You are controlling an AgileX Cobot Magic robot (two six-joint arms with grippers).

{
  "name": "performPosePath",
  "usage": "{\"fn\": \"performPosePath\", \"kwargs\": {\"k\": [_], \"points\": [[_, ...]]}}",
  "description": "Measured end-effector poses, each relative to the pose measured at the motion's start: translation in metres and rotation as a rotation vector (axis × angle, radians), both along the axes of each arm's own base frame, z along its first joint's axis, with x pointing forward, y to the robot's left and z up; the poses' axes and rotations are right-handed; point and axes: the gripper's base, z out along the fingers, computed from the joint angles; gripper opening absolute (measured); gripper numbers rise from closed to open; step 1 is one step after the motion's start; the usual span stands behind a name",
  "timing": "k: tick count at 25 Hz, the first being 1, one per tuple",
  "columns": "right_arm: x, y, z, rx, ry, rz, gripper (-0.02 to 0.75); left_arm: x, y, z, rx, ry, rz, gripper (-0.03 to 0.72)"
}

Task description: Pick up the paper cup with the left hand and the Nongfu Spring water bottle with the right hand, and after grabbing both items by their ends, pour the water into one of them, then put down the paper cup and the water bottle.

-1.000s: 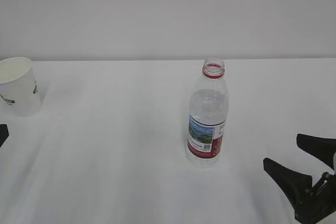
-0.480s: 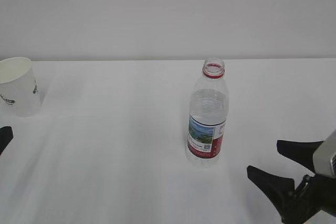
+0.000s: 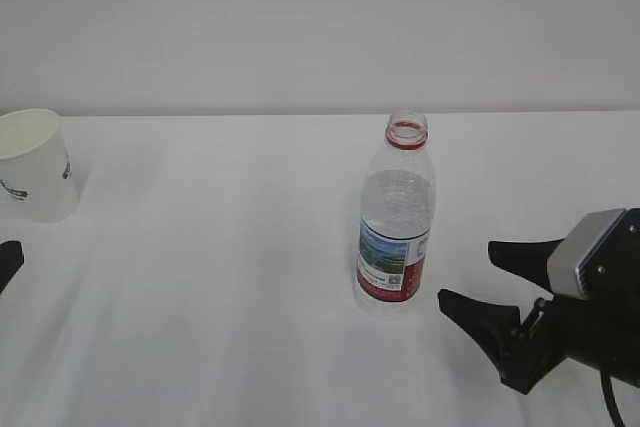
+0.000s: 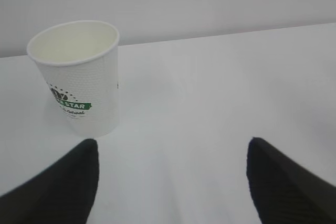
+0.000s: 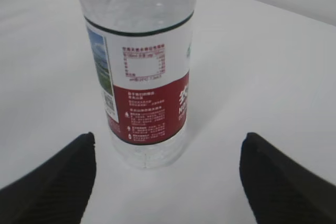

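Observation:
The white paper cup [image 3: 32,164] with a green logo stands upright at the table's far left; in the left wrist view the paper cup [image 4: 81,77] is ahead and left of my left gripper [image 4: 170,145], which is open and empty. Only one black fingertip [image 3: 6,259] of it shows at the exterior view's left edge. The uncapped Nongfu Spring water bottle [image 3: 395,222] stands mid-table with water [image 3: 398,199] in it. My right gripper [image 3: 475,277] is open just right of the bottle's base. In the right wrist view the bottle [image 5: 142,66] stands just beyond the open right gripper [image 5: 167,139], untouched.
A white table [image 3: 220,287] runs back to a plain pale wall [image 3: 300,27]. Bare table lies between the cup and the bottle.
My right gripper has moved left and forward toward the bottle's base, still open. The left fingertip has edged slightly into view at the left edge. Cup and bottle have not moved.

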Motion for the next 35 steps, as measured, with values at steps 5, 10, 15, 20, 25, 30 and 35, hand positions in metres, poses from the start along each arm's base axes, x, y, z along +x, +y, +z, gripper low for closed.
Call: {"fn": "performPosePath", "kwargs": {"k": [5,10,15,20,25,30,35], "points": [[0.012,0.005,-0.004,0.0,-0.009,0.043,0.653,0.0,0.0,0.0,0.0,0.0,0.0,0.627],[0.022,0.009,-0.012,0.012,0.013,0.085,0.653,0.0,0.0,0.0,0.0,0.0,0.0,0.61],[0.032,0.012,-0.016,0.022,0.016,0.1,0.654,0.0,0.0,0.0,0.0,0.0,0.0,0.599],[0.04,0.015,-0.014,0.032,-0.002,0.119,0.654,0.0,0.0,0.0,0.0,0.0,0.0,0.593],[0.045,0.018,-0.016,0.044,0.006,0.15,0.654,0.0,0.0,0.0,0.0,0.0,0.0,0.591],[0.052,0.02,-0.02,0.053,0.014,0.173,0.653,0.0,0.0,0.0,0.0,0.0,0.0,0.591],[0.059,0.022,-0.018,0.062,-0.002,0.188,0.653,0.0,0.0,0.0,0.0,0.0,0.0,0.591]]}}
